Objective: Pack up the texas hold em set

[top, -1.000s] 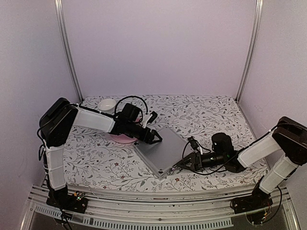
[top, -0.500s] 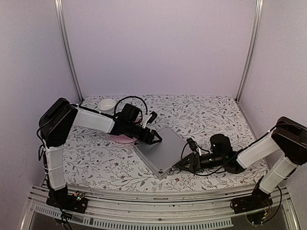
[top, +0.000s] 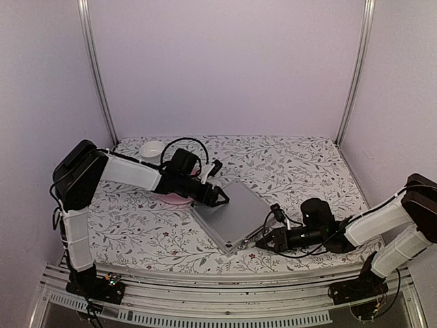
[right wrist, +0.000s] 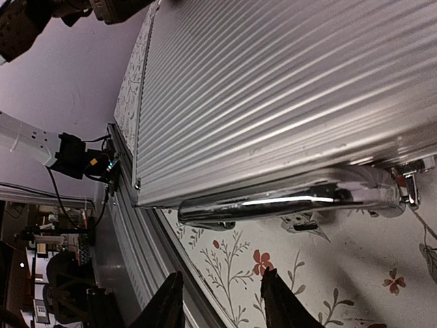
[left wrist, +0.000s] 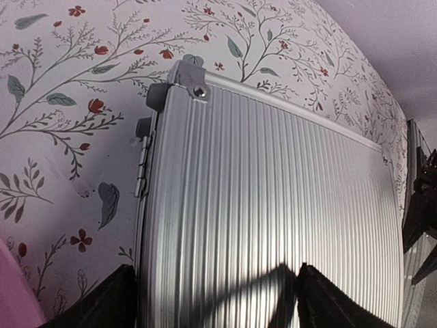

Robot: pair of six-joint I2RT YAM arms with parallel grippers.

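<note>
One flat square ribbed silver metal case (top: 231, 213) is counted at centre frame, one round pink plate (top: 177, 199) left of it, and one small white bowl (top: 151, 148) at upper left.

Overhead view: soft, even, faintly violet light; no hard shadows on walls (top: 225, 68) or table (top: 300, 160); picture slightly grainy, fine detail lost.

Left wrist view: case (left wrist: 273, 191) ribs sharp, pale sheen across lid; dark shadow at bottom edge, probably from left gripper (left wrist: 222, 301); wide-angle bending toward edges.

Right wrist view: streaky glare on ribs, bright highlight along handle (right wrist: 287, 201); background dim, blurred.
</note>
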